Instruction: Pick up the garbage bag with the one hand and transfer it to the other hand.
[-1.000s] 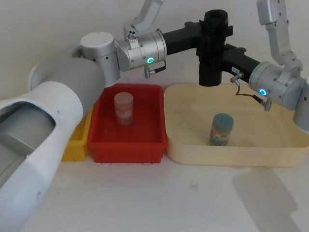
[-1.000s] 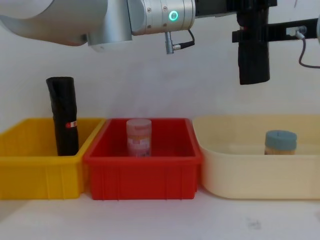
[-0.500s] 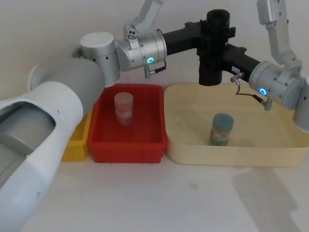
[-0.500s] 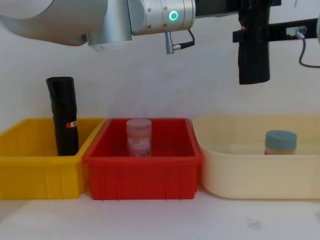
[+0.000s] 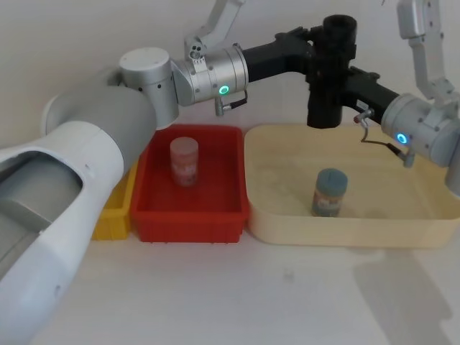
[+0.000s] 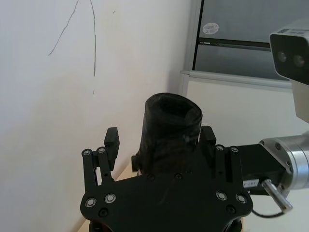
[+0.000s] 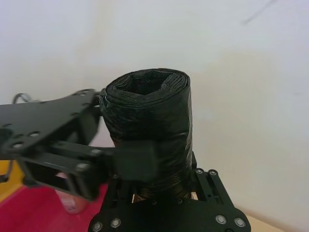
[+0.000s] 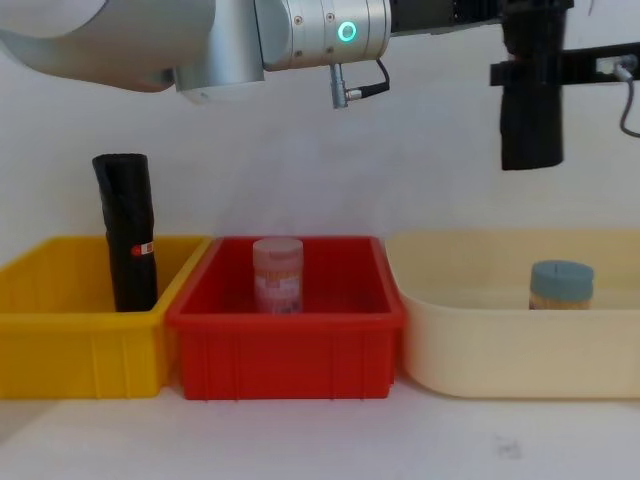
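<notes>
Garbage bag (image 5: pixel 329 72) upright above the cream tray (image 5: pixel 273 215): right tool (image 5: pixel 343 80) clamped on it, left tool (image 6: pixel 159 145) fingers spread beside it.

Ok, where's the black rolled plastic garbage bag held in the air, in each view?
Head view: garbage bag, upper right, above the cream plastic tub.
Chest view: top right.
Left wrist view: centre, past the left gripper.
Right wrist view: centre, in the right gripper.
Landmark: blue-lidded jar, in the tub beneath.
</notes>
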Tool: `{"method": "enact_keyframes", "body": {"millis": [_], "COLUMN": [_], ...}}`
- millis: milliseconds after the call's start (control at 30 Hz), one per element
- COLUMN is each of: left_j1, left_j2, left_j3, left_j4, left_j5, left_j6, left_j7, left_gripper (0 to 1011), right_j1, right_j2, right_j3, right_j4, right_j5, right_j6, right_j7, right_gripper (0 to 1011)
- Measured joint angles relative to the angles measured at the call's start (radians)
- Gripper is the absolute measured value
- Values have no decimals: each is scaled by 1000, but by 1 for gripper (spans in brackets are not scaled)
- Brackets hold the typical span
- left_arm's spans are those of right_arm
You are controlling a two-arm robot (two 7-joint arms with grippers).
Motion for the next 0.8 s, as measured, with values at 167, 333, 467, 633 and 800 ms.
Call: {"method": "enact_keyframes", "body": {"millis": [167,333,467,633,800], "left_j1": [0,0,0,0,0], "left_j2": [0,0,0,0,0], "left_j3": [0,0,0,0,0], "left_j4": [0,0,0,0,0], "left_j5": [0,0,0,0,0], "left_j6": [0,0,0,0,0], "left_j7": [0,0,0,0,0], "left_gripper": [1001,1001,1001,1001,1001], "right_j1": [-9,-11,-5,6,14], "right_j2": [6,11,13,13,13], "right_j3": [25,48,64,76,83], "right_j4": [-2,12,37,70,87], "right_j5": [6,9,10,8,5], "right_j6": [18,39,60,79,88], "right_j7": [-24,-44,-64,-81,-89], "right_gripper": [533,533,533,533,614]}}
